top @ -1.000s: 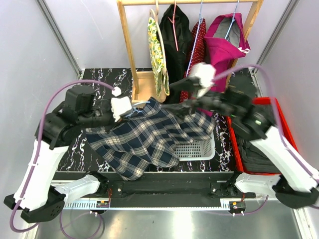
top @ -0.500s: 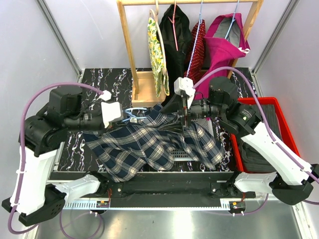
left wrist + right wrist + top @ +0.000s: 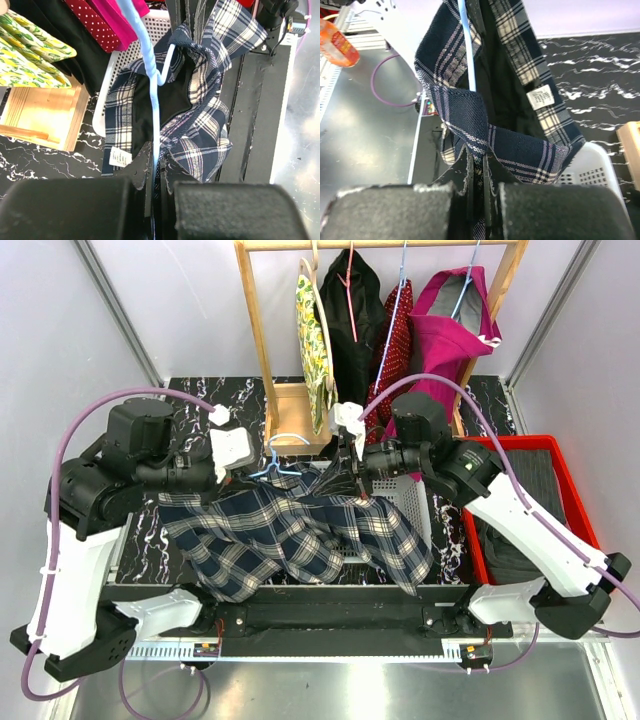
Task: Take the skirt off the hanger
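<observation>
Overhead camera looks down; both wrist cameras closely share the skirt [image 3: 300, 530].

One skirt [image 3: 290, 535], one hanger [image 3: 278, 462], four hung garments [image 3: 350, 310], one basket [image 3: 412, 508], one bin [image 3: 520, 443]

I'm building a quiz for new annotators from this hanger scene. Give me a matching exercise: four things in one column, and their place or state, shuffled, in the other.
Things
1. plaid skirt
2. blue hanger
3. white basket
4. red bin

Place or state
A. at the far right, dark fabric inside
B. pinched by the right gripper
C. partly covered by the plaid skirt
D. clamped by the left gripper

Pairs: 1-B, 2-D, 3-C, 4-A
</observation>
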